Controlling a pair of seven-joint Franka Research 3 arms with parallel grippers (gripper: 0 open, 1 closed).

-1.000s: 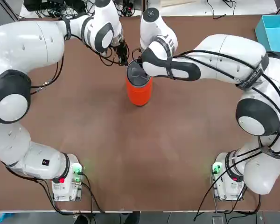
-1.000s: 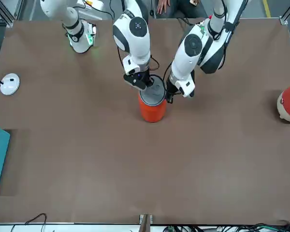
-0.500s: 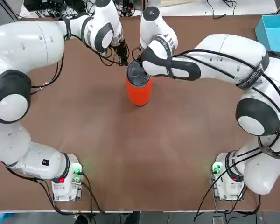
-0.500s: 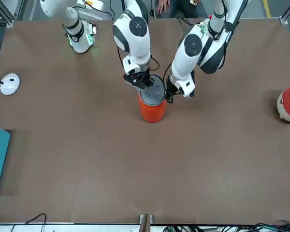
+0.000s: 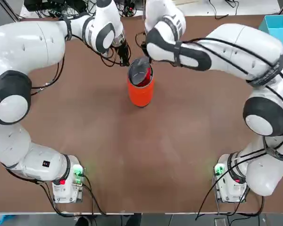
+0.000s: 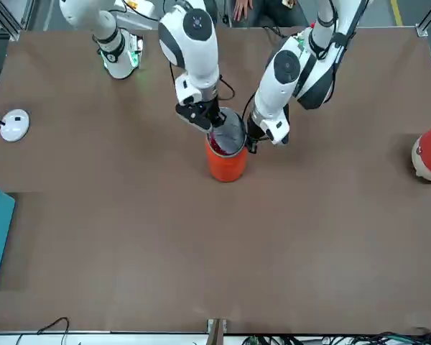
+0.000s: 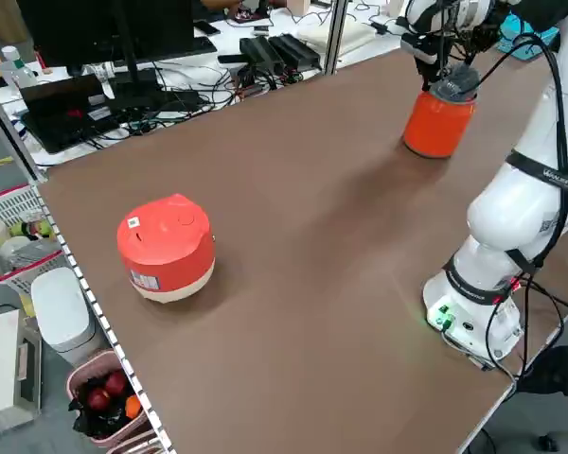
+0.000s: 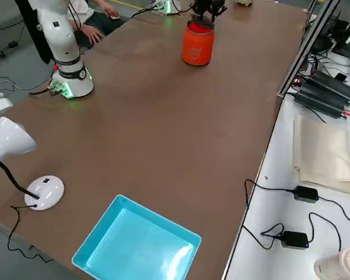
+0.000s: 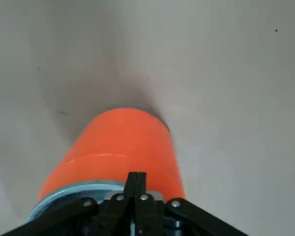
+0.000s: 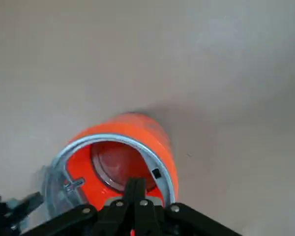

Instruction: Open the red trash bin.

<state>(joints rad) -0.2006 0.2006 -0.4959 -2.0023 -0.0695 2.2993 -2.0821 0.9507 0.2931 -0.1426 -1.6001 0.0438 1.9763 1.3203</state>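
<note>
The red trash bin (image 5: 140, 92) stands upright at mid-table toward the far side, an orange-red cylinder with a grey rim. Its grey lid (image 5: 138, 69) is tipped up, showing the red inside (image 10: 119, 162). My right gripper (image 6: 211, 123) is shut, its fingertips at the lifted lid just over the opening. My left gripper (image 6: 252, 141) is shut too, and its tips rest against the bin's rim on the other side (image 9: 136, 178). In the left wrist view the bin's body (image 9: 120, 147) lies just beyond those tips.
A red-and-beige rounded object (image 7: 166, 248) sits far off at the robot's left edge of the table. A teal box (image 5: 276, 28) lies at the far right corner, with a white lamp base (image 6: 14, 125) near it. A person's hand (image 6: 242, 8) shows behind the robot.
The right gripper has risen and pulled back from the bin's top, and the lid has tipped up from flat, so the red inside now shows. The left arm has stayed put.
</note>
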